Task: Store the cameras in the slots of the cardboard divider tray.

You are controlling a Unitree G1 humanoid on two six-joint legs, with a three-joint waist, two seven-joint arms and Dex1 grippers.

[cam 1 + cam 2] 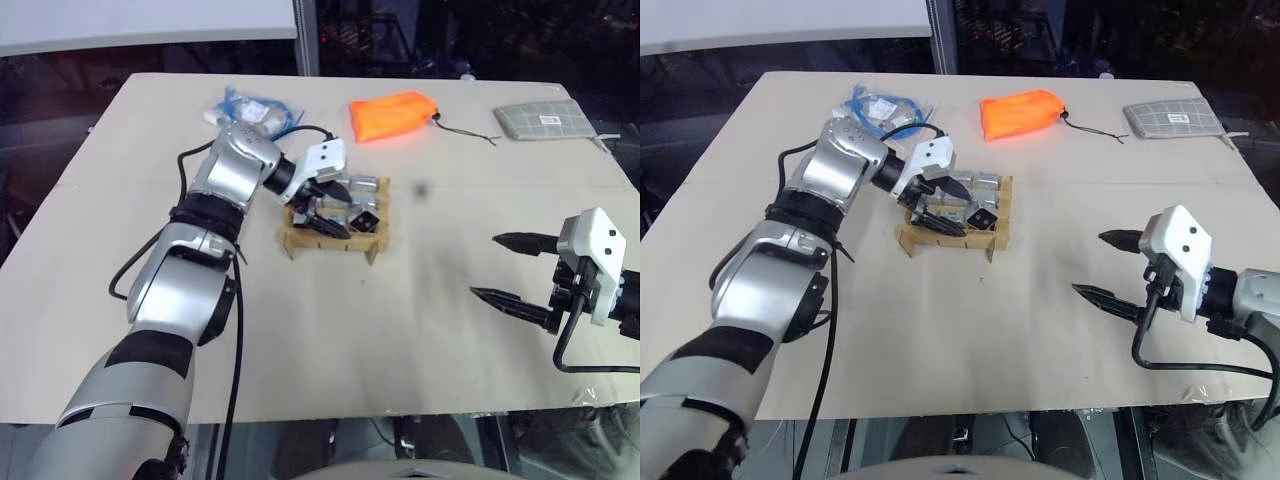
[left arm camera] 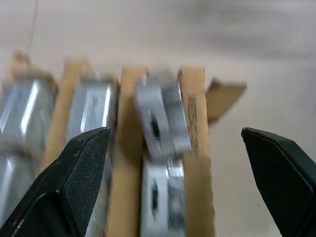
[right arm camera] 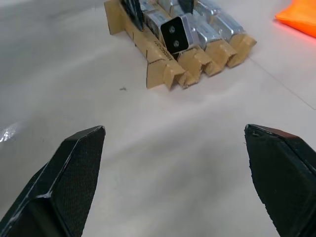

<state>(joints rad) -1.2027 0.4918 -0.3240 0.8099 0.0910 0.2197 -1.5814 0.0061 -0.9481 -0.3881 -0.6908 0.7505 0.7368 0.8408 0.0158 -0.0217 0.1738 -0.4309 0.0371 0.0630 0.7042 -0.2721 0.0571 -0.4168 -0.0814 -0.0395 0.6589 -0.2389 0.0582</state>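
No text could be read anywhere. The grey pouch (image 1: pixel 540 120) at the far right bore a small white label (image 1: pixel 550 121) — its print was too small to make out — and the cameras (image 3: pixel 174 31) showed no legible marking.

A pale beige table (image 1: pixel 330 340) carries everything. Near its middle sits the cardboard divider tray (image 1: pixel 333 238) with cameras (image 1: pixel 366 187) in its slots. Beyond it, toward the far edge, lie a blue cable bundle (image 1: pixel 258 108), an orange pouch (image 1: pixel 392 115) and a grey checked pouch (image 1: pixel 542 120), well apart.
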